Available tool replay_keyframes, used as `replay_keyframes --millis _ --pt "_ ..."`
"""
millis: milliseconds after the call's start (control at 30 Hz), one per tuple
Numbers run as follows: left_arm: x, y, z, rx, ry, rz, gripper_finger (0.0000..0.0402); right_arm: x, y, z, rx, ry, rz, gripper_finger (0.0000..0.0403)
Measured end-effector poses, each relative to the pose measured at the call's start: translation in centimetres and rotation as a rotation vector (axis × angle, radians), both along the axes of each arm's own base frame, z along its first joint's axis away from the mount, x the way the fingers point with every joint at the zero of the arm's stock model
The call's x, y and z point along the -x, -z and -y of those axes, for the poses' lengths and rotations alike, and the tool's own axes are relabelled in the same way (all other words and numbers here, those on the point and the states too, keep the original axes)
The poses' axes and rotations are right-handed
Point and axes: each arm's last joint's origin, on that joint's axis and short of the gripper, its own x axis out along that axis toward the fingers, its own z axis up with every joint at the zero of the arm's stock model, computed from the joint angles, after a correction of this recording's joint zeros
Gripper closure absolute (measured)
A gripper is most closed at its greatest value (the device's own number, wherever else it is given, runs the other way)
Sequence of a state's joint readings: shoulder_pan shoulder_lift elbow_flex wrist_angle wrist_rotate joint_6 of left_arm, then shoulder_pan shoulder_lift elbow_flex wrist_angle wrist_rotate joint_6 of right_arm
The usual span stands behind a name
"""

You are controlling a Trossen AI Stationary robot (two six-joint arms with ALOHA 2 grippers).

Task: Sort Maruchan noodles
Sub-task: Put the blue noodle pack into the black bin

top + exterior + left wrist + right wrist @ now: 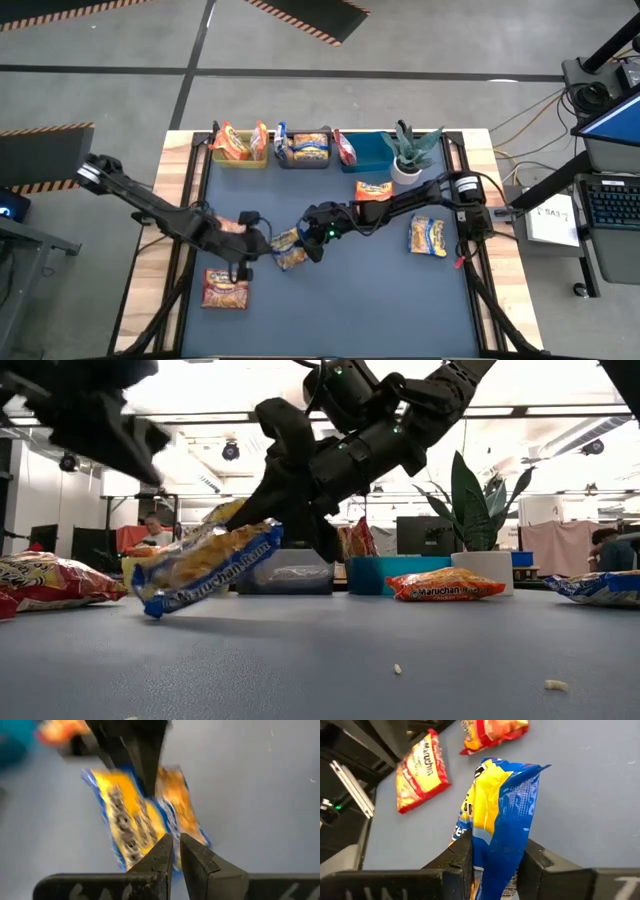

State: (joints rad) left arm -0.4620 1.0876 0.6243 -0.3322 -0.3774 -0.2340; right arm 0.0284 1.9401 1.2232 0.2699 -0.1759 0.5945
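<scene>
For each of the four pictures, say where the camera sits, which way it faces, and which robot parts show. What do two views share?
High: overhead, facing down; both arms, the bins.
Low: table height, facing across; right gripper lifting the yellow-and-blue packet.
Left wrist: looks past left gripper, jaws nearly together.
Right wrist: looks past right gripper clamping the packet.
Shared: all show that packet.

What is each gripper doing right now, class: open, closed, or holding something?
Left gripper: jaws closed, holding nothing, above the table.
Right gripper: jaws closed on a yellow-and-blue noodle packet, lifted off the table.
</scene>
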Motion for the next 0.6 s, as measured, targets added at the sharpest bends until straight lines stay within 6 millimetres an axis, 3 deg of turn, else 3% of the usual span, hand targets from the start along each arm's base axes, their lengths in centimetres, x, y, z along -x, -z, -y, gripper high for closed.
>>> replay_keyframes --millis 133,300,600 --pt "1.1 -2.4 -1.2 -0.219 -0.057 0.157 0.0384 0.8 -1.6 1.2 0.019 0.017 -0.023 0.031" --pt "2.2 -5.0 -2.6 -0.466 -0.225 0.31 0.0384 2.0 -5.3 3.4 0.074 0.096 0.021 0.031" --pt "3.8 -6.9 -4.5 -0.707 -0.493 0.325 0.0384 5.4 -11.7 8.3 0.327 0.458 0.115 0.031"
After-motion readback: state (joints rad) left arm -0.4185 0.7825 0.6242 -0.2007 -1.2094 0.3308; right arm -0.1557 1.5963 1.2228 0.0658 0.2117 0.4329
